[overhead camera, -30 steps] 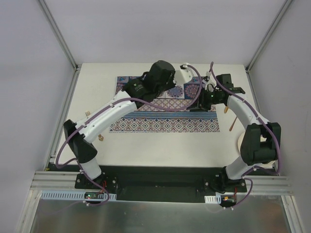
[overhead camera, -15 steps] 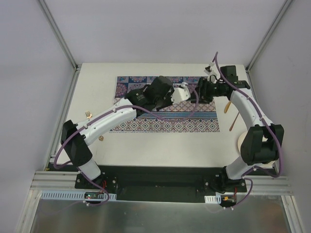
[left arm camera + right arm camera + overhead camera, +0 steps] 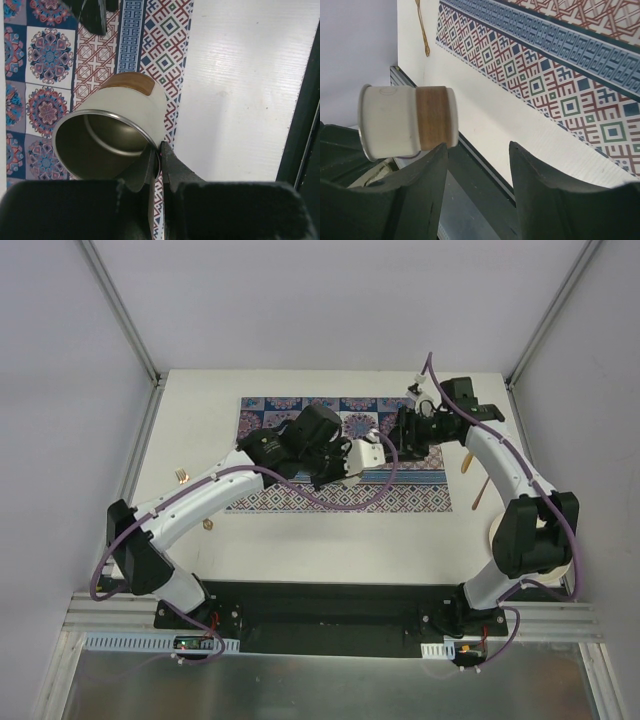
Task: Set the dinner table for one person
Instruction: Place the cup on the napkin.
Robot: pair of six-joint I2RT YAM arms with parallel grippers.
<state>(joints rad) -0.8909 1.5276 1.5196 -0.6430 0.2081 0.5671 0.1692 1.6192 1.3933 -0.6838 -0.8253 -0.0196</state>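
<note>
My left gripper (image 3: 159, 150) is shut on the rim of a white cup (image 3: 125, 107) with a wooden band, one finger inside and one outside. The cup (image 3: 362, 458) hangs tilted on its side over the right half of the patterned placemat (image 3: 400, 498), which lies on the white dinner table (image 3: 330, 550). My right gripper (image 3: 400, 435) stands open just right of the cup. In the right wrist view the cup (image 3: 405, 122) lies beside the left finger, and nothing is between the fingers of the right gripper (image 3: 477, 150).
A wooden spoon (image 3: 472, 480) lies right of the placemat, and a plate (image 3: 493, 532) shows behind the right arm. A gold fork (image 3: 182, 476) and a small round thing (image 3: 207, 524) lie at the table's left. Aluminium frame rails edge the table.
The left arm has carried the cup from the far edge of the placemat toward its near right part. The right gripper has risen a little and opened wider.
</note>
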